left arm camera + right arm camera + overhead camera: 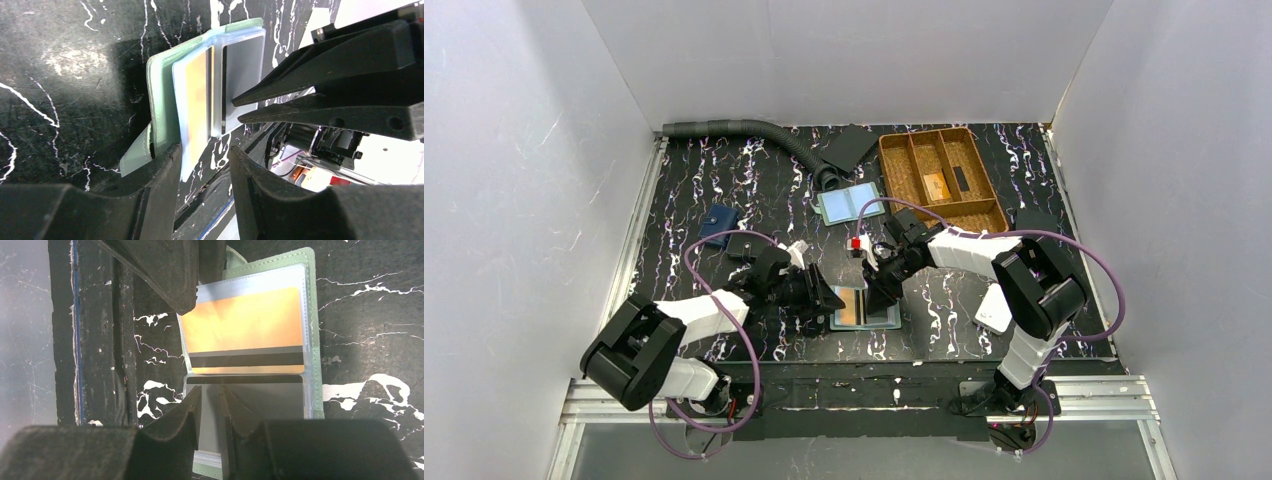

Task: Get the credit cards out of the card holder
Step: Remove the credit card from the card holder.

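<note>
Card holder [865, 308] lying open and flat on the bench [694, 190], close to its near edge, between my two arms. Two credit cards sit side by side in its clear sleeves, the orange card [245, 322] and the grey card [270, 400]. Their long axes run parallel, crosswise to my right jaws' reach. My right jaws, nearly together, point down onto one end of the grey card. Whether they nip it or only touch the sleeve I cannot tell. My left jaws stand apart astride the holder's opposite edge. The right arm is nearer the grey card, so I judge the pull falls to it, along that long axis.
</note>
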